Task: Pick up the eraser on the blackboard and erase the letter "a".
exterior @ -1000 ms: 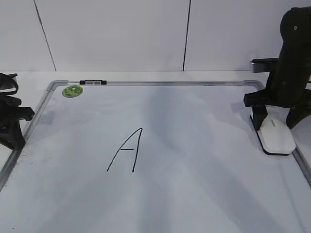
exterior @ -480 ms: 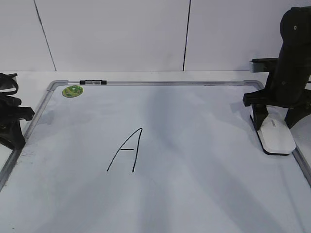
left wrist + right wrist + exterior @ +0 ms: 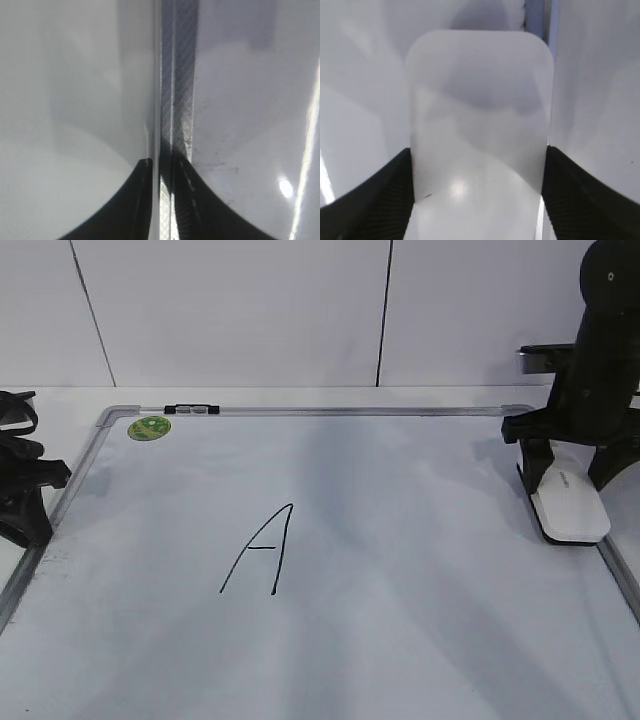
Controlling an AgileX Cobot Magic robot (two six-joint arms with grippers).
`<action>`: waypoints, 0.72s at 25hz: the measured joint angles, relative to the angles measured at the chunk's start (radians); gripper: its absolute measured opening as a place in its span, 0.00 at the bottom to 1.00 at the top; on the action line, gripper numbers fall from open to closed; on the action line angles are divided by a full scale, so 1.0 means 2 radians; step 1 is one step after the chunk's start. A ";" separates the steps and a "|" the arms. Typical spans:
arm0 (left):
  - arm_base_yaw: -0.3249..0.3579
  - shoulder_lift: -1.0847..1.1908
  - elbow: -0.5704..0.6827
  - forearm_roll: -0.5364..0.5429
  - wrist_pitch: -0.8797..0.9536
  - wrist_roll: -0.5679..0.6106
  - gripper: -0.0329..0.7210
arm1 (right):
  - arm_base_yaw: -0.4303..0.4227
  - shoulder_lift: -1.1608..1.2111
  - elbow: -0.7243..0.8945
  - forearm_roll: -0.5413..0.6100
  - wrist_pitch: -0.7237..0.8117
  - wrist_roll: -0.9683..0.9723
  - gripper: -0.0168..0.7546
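Right wrist view: my right hand (image 3: 477, 192) pinches the eraser (image 3: 479, 115) by its sides at the blackboard's (image 3: 400, 640) right edge. My left hand (image 3: 161, 200) is nearly pressed together over the frame.

Board centre open to you; both side edges are occupied.

Across the middle and lower part of the frame the blackboard (image 3: 400, 640) lies bare around the drawn letter (image 3: 262, 551), so you can sweep there freely. At the right edge the right tool (image 3: 566, 465) straddles the eraser (image 3: 568, 506), its fingers snug against both long sides, with the frame rail just beside it. At the left edge the left tool (image 3: 25, 495) sits over the frame rail (image 3: 175, 100). In the upper left, a green sticker (image 3: 149, 427) and a small black clip (image 3: 190, 410) lie flat, and a wall closes the back.
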 joint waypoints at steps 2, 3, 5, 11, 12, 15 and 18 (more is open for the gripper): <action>0.000 0.000 0.000 0.000 0.000 0.000 0.20 | 0.000 0.000 -0.002 0.003 0.001 0.000 0.79; 0.000 0.000 0.000 0.000 0.000 0.000 0.21 | 0.000 0.000 -0.002 0.005 0.001 0.000 0.79; 0.000 0.000 0.000 0.000 0.000 0.000 0.21 | 0.000 0.000 -0.002 0.007 0.002 0.000 0.79; 0.000 0.000 0.000 0.000 0.000 0.000 0.21 | 0.000 0.000 -0.002 0.011 0.005 0.000 0.79; 0.000 0.000 0.000 0.000 0.000 0.000 0.22 | 0.000 0.000 -0.002 0.011 0.006 0.000 0.79; 0.000 0.000 0.000 0.000 0.000 0.000 0.22 | 0.000 0.000 -0.002 0.012 0.007 0.000 0.81; 0.000 0.000 0.000 0.000 -0.001 0.000 0.22 | 0.000 0.000 -0.003 0.013 0.008 0.000 0.82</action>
